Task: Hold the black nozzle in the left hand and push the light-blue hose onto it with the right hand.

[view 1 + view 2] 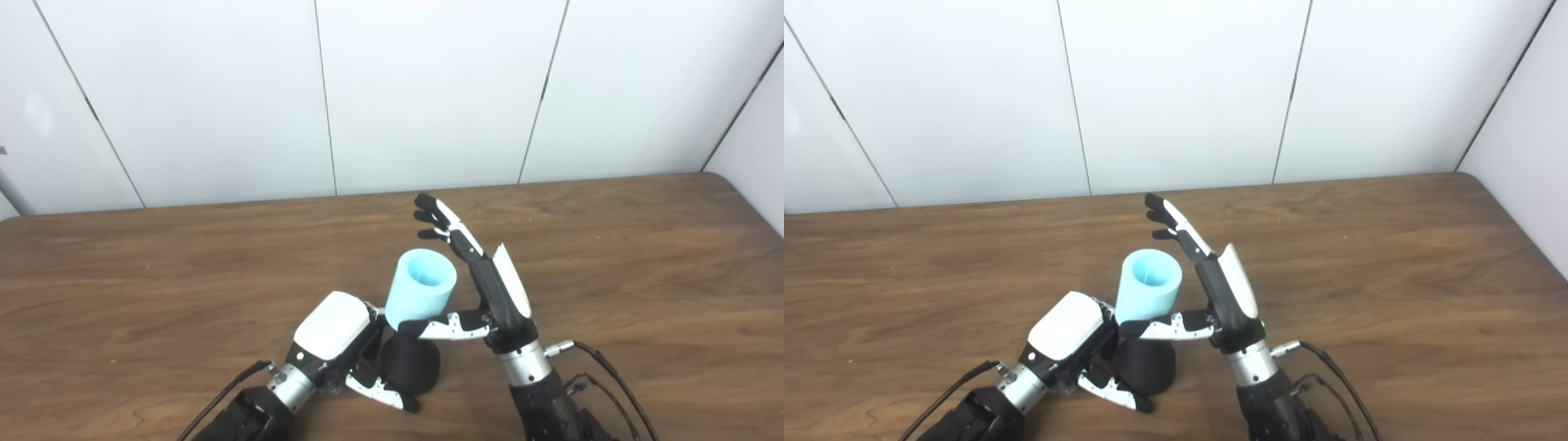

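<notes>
Nearest, left hand (pixel 334 337) wraps black nozzle (pixel 411 362) on the table (pixel 612 275); light-blue hose (pixel 421 289) sits on it. Right hand (pixel 490 288) fingers spread, thumb touching hose. Looks light, soft; grip its side

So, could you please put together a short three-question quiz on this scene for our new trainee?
1. True or false: the light-blue hose stands upright on top of the black nozzle.
2. Which hand is wrapped around the nozzle? A) left hand B) right hand C) neither
3. Fill in: the right hand's fingers are stretched out straight, pointing towards the ____ wall panels at the back.

Key
1. True: the hose sits on the nozzle, open end up.
2. A: the left hand grips the nozzle; the right hand's thumb lies across the hose's base.
3. white
</notes>
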Tool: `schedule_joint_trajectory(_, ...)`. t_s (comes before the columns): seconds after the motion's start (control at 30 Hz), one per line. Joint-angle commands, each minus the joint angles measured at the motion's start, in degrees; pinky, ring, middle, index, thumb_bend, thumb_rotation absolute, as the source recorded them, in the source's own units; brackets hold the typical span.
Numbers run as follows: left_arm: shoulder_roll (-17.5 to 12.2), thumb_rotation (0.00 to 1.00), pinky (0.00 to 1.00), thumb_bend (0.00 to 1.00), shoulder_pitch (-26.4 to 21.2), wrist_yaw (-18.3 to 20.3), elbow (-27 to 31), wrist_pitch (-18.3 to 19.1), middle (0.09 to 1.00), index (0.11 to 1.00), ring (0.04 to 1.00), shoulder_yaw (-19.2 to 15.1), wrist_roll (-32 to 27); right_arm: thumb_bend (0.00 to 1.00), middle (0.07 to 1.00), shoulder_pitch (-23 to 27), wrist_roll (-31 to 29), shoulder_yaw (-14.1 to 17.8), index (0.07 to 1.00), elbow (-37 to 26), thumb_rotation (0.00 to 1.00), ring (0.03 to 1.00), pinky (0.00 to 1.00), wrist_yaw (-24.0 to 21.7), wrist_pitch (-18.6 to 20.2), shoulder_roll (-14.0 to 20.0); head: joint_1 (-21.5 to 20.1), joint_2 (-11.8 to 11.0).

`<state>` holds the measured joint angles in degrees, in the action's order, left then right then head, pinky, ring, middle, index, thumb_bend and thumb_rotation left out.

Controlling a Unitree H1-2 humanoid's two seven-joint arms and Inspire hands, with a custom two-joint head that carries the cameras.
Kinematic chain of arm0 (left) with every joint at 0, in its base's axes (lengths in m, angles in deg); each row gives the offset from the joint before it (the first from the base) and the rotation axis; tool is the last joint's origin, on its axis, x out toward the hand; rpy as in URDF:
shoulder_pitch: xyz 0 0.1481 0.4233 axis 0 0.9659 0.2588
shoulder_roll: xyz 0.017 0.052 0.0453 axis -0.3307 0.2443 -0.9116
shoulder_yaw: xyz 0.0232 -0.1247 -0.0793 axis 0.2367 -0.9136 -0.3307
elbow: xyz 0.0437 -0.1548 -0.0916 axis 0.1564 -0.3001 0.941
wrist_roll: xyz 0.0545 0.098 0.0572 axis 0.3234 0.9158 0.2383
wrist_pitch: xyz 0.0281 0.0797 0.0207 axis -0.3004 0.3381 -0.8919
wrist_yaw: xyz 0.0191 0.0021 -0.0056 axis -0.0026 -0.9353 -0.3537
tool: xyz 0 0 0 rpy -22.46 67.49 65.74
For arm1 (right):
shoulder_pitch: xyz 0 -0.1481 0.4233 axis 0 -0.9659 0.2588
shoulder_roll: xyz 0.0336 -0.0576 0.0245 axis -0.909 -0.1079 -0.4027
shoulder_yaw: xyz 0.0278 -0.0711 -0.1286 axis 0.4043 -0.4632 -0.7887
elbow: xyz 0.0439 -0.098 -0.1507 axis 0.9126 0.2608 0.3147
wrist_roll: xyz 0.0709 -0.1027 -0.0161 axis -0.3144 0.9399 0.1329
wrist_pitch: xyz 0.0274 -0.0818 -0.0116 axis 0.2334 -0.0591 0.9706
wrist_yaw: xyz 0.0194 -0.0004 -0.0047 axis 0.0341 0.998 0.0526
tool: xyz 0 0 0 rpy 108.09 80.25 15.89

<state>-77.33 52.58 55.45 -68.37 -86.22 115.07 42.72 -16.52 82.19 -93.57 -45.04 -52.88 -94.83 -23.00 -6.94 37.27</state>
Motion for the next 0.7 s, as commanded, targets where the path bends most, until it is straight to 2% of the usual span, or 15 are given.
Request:
schedule_joint_trajectory(0.0,-0.7,0.04,0.10,0.52,6.2,4.2,-5.4,0.5,0.230,0.480,0.149,3.8,2.3,1.00,0.879,2.7,0.4,0.6,0.890,-1.6,0.56,0.831,0.72,2.1,-1.2,0.6,0.0,0.0)
schedule_joint_trajectory(0.27,-0.6,0.04,0.10,0.52,5.9,3.8,-6.3,0.4,0.230,0.481,0.149,4.0,2.6,1.00,0.876,3.6,0.9,3.8,0.871,-3.2,0.63,0.843,0.71,1.7,-1.2,2.1,-0.1,-0.3)
schedule_joint_trajectory(0.5,-0.7,0.04,0.10,0.52,5.7,4.1,-6.3,0.5,0.237,0.482,0.153,4.2,2.6,1.00,0.861,3.7,-0.3,6.3,0.852,-5.5,0.65,0.867,0.78,-0.2,-1.1,3.3,-0.3,-0.4)
schedule_joint_trajectory(0.67,-0.6,0.04,0.11,0.52,5.8,3.7,-6.6,0.3,0.240,0.480,0.158,4.1,2.4,1.00,0.856,3.1,0.6,7.3,0.849,-6.7,0.70,0.858,0.75,0.3,-1.2,3.9,-0.2,-0.3)
